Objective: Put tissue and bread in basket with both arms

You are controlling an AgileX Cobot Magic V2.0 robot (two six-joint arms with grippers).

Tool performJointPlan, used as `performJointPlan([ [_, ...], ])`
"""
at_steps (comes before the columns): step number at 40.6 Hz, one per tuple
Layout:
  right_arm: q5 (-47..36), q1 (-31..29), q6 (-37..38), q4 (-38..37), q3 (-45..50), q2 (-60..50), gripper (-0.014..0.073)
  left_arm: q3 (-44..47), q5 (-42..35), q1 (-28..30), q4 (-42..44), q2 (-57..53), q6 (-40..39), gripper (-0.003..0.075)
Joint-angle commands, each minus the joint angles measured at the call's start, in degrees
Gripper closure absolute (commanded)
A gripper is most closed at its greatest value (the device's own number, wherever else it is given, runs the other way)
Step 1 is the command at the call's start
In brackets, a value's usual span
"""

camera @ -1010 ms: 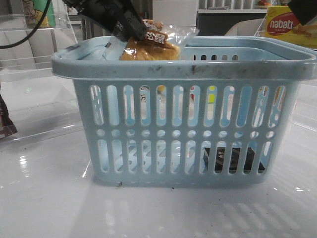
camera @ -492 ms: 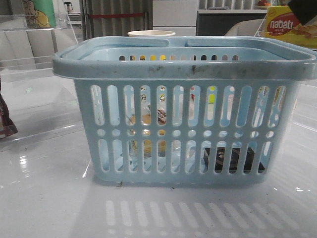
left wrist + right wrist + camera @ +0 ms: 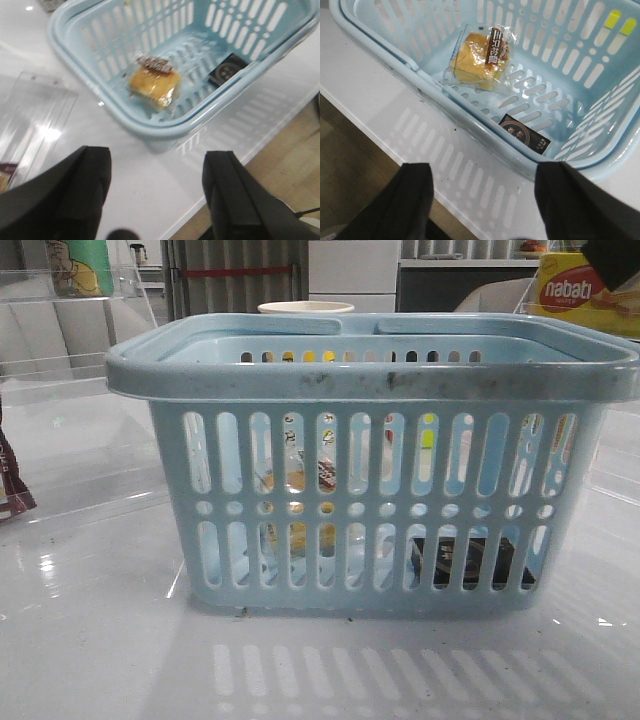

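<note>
The light-blue basket (image 3: 370,380) stands mid-table and fills the front view. The bread (image 3: 477,60), golden slices in a clear bag, lies on the basket floor; it also shows as the bread (image 3: 154,86) in the left wrist view and through the slots as the bread (image 3: 295,480). The black tissue (image 3: 523,133) packet lies flat on the floor by a side wall, seen too as the tissue (image 3: 227,71) and the tissue (image 3: 468,560). My left gripper (image 3: 156,192) hangs open and empty above bare table outside the basket (image 3: 165,127). My right gripper (image 3: 482,197) is open and empty outside the rim of the basket (image 3: 485,132).
A yellow "nabati" box (image 3: 585,290) sits at the back right. A dark brown-and-white wrapper (image 3: 12,485) lies at the far left by clear acrylic shelving (image 3: 70,360). A pale cup rim (image 3: 305,308) shows behind the basket. The table edge (image 3: 380,150) runs close below my right gripper.
One second ago the left gripper held the bread over the basket rim. The bread now lies on the basket floor and the arm has left the front view.
</note>
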Motion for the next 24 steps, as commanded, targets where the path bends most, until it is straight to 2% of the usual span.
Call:
performJointPlan([
  [1, -3.1, 0.0, -0.5, 0.7, -1.5, -0.5, 0.0052, 2.2, -5.0, -0.5, 5.1, -5.0, -6.4, 0.0255],
  [4, -3.3, 0.0, -0.5, 0.7, -1.5, -0.5, 0.0052, 5.1, -6.3, -0.5, 6.8, -8.6, -9.1, 0.0255],
  [12, -2.7, 0.0, -0.5, 0.7, -1.5, -0.6, 0.0052, 12.2, -11.4, -0.5, 6.8, -17.1, -9.1, 0.0255],
  [18, -2.1, 0.0, -0.5, 0.7, -1.1, -2.7, 0.0052, 15.4, -15.3, -0.5, 6.8, -19.8, -9.1, 0.0256],
  [24, 0.1, -1.0, -0.2, -1.6, 0.2, -7.9, 0.0052, 15.8, -15.5, -0.5, 6.8, -19.8, -9.1, 0.0256],
])
